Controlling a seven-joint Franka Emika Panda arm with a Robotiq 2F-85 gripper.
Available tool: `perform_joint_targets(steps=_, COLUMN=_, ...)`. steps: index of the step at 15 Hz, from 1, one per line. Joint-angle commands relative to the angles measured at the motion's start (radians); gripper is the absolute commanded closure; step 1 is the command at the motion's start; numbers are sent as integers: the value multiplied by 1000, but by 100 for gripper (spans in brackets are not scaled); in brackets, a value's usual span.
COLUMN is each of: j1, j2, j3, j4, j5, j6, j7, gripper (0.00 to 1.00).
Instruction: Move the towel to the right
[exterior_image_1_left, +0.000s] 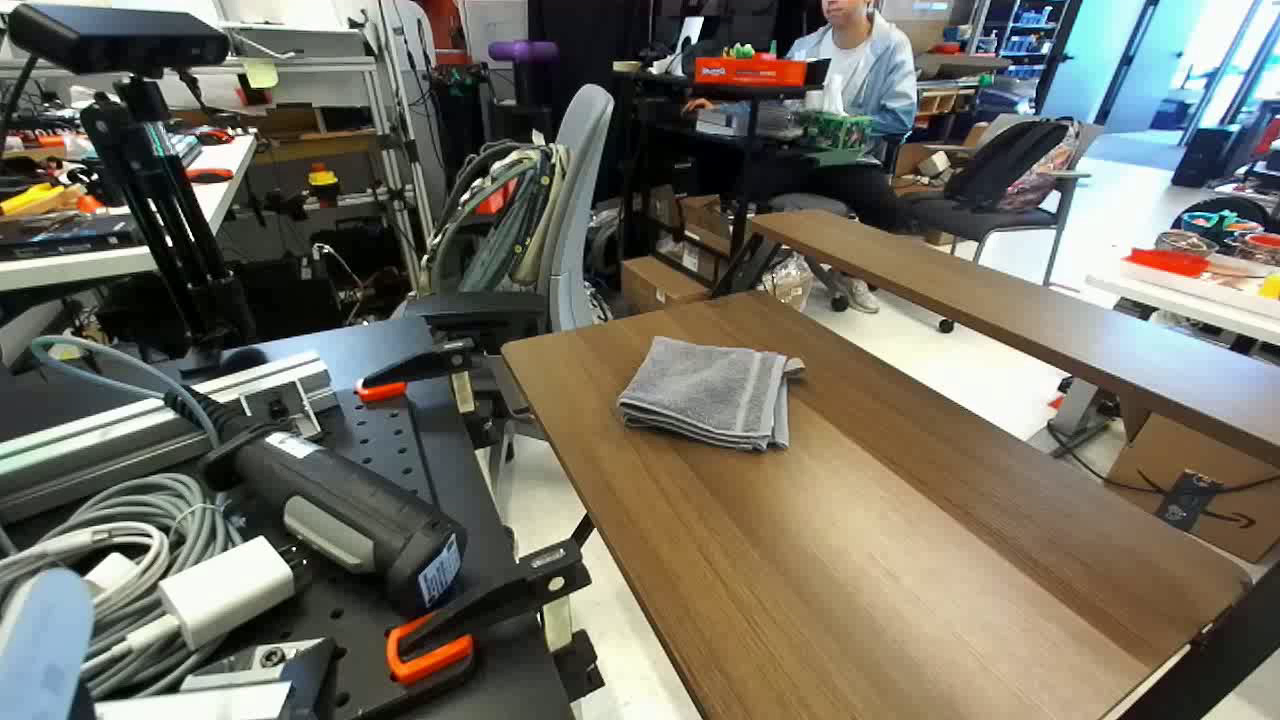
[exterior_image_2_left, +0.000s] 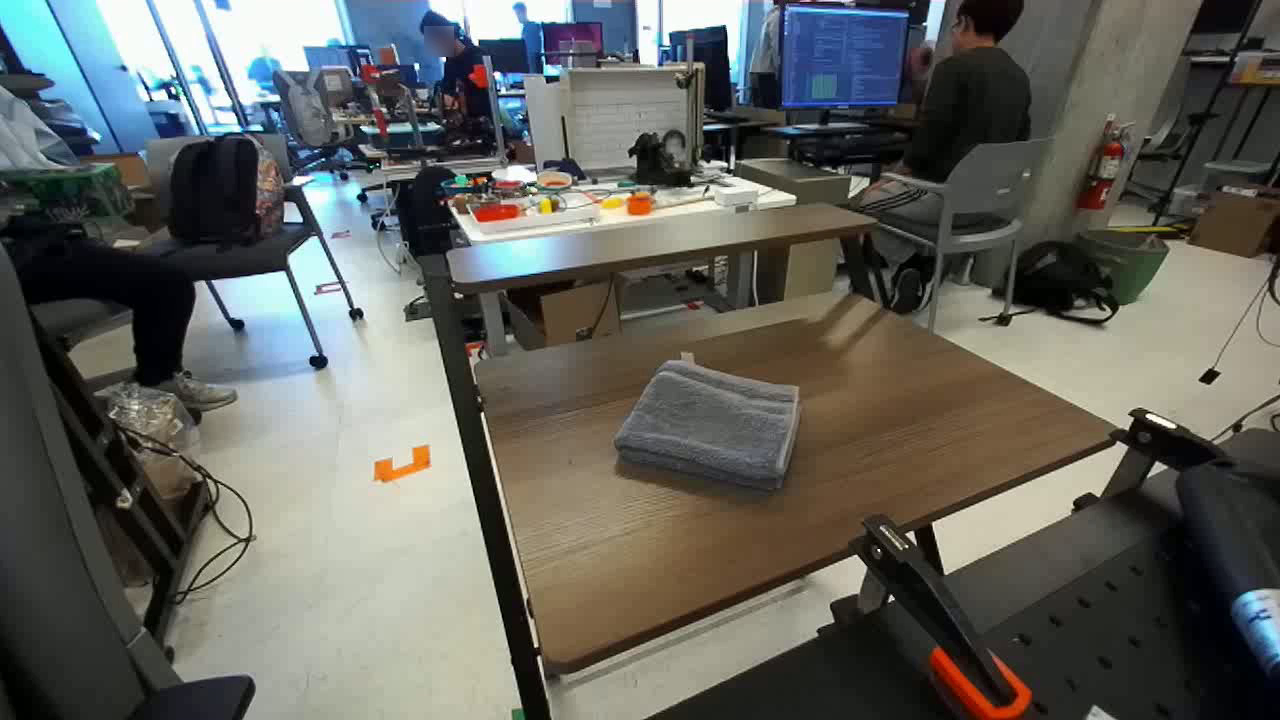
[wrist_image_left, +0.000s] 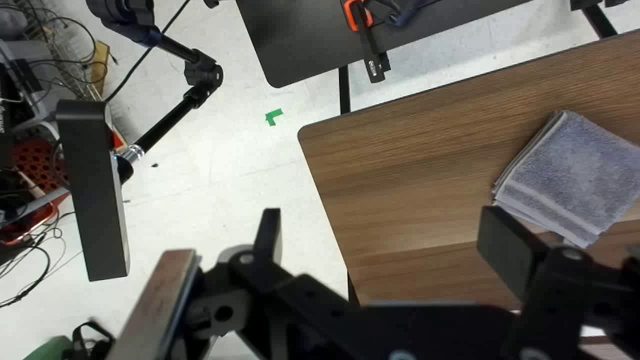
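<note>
Grey towel (exterior_image_1_left: 705, 395) on table (exterior_image_1_left: 900, 560) | pincer (wrist_image_left: 387, 237) spread | green bin (exterior_image_2_left: 1125, 265), contents unclear

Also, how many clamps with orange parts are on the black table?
2, along one edge of the black table: in an exterior view, the near clamp is close to the camera, the far clamp farther back. Others may be hidden.

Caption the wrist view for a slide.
The gripper stands open; a folded grey towel lies on the brown table.

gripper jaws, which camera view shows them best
The wrist view: the gripper spans its lower part, partly cut off by the frame, with the jaws plainly apart. Neither exterior view shows any of the gripper.
</note>
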Motion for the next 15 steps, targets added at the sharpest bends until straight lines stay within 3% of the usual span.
perform_joint_targets(steps=1, j1=20, j2=2, j3=-17, j4=3, j5=-10, j6=-5, j7=8, gripper=0)
perform_joint_targets(steps=9, j1=20, j2=2, j3=-17, j4=4, j5=-10, j6=-5, j7=8, gripper=0)
perform_joint_targets(steps=15, j1=46, j2=116, j3=9, j4=21, j5=11, j6=103, j7=75, gripper=0)
